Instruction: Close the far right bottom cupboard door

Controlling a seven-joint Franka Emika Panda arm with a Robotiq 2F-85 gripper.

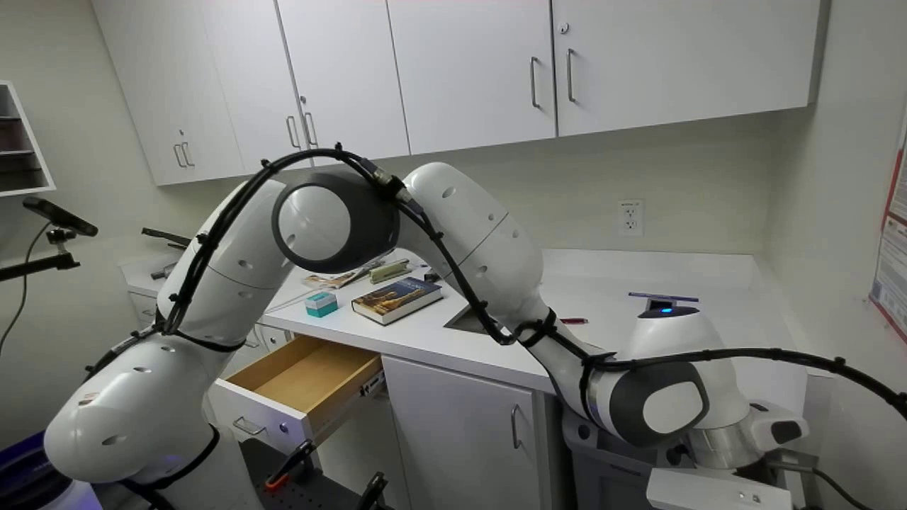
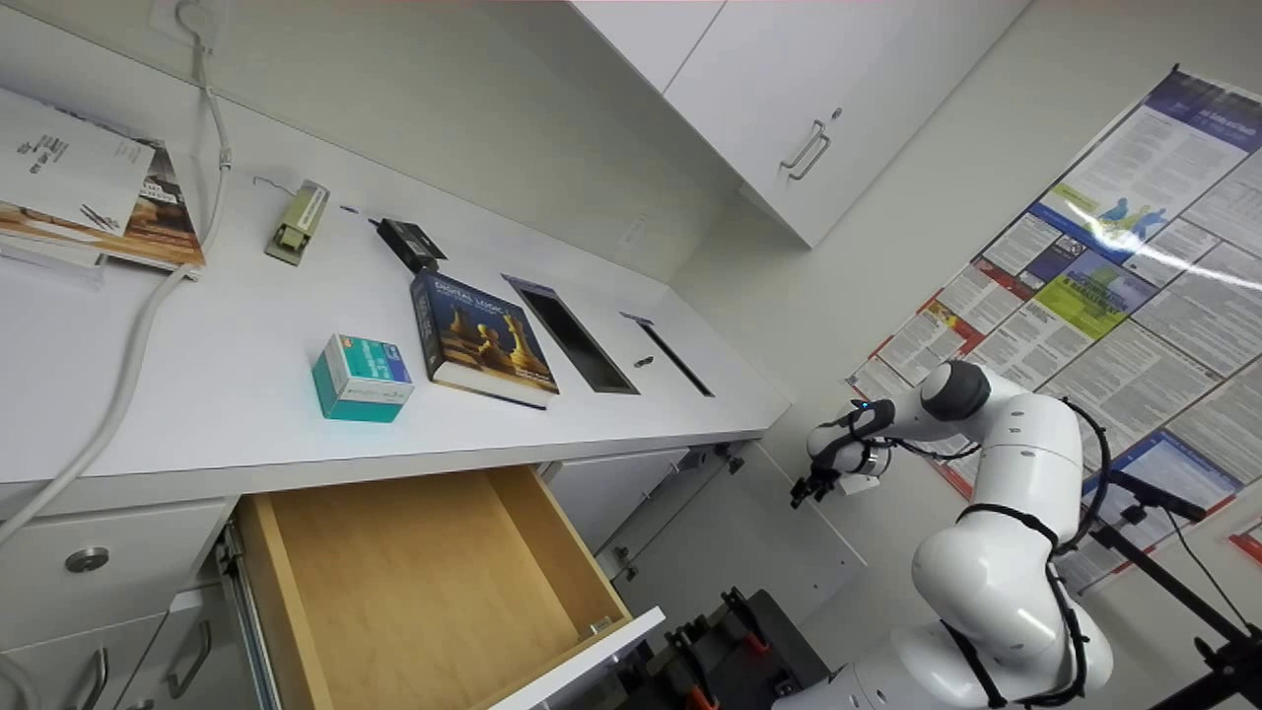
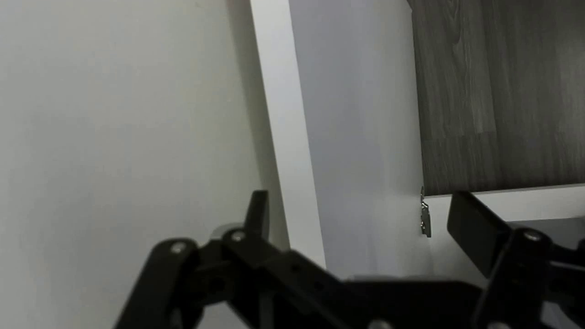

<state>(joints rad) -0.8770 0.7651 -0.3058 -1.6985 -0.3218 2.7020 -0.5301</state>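
My arm [image 1: 468, 219] arches, bent hard at the elbow [image 1: 313, 223], and slopes down to a low-slung wrist [image 1: 659, 405]! A light [image 1: 666, 310] glows up there (blue, and rather handsome on me)! And my black pincer [image 3: 360, 212] is spread wide, fingers [image 3: 477, 234] well apart in the wrist view!

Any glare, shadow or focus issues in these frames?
In an exterior view, a bright glare streak crosses the wall poster. In the same view, the counter runs aslant, so the picture looks tilted. In the wrist view, the gripper is soft, the hinge crisper, and a soft shadow band lies on the wall along the door.
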